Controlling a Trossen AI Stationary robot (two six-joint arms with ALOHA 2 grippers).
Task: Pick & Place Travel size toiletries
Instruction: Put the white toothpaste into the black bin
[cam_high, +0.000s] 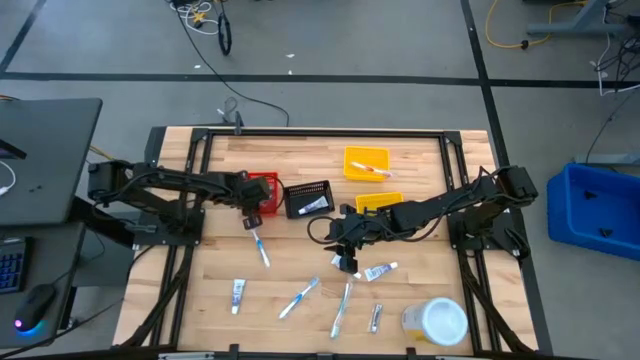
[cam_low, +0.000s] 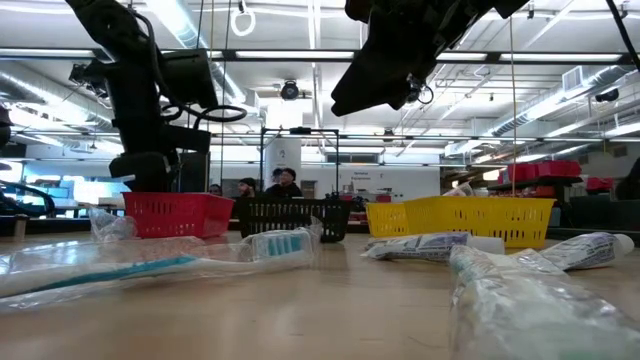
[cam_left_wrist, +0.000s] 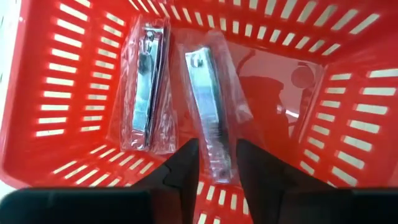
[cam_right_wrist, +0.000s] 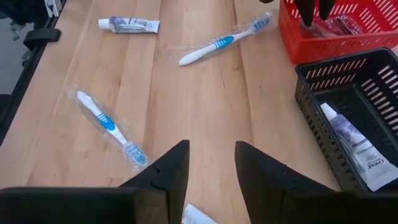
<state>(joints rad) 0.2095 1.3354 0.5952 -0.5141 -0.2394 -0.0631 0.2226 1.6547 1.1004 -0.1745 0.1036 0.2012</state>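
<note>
Closest in the left wrist view, the left pincer hangs low inside the red bin, fingers slightly apart astride a wrapped nail clipper that lies beside a second clipper; this looks like the drop-off step. Farther out at mid-frame of the high view, the right pincer hovers, fingers apart and empty, above the worktop. It needs to descend on one of the wrapped toothbrushes scattered across the lower half.

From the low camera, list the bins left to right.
Red slotted plastic bin → black slotted plastic bin → yellow slotted plastic bin.
</note>
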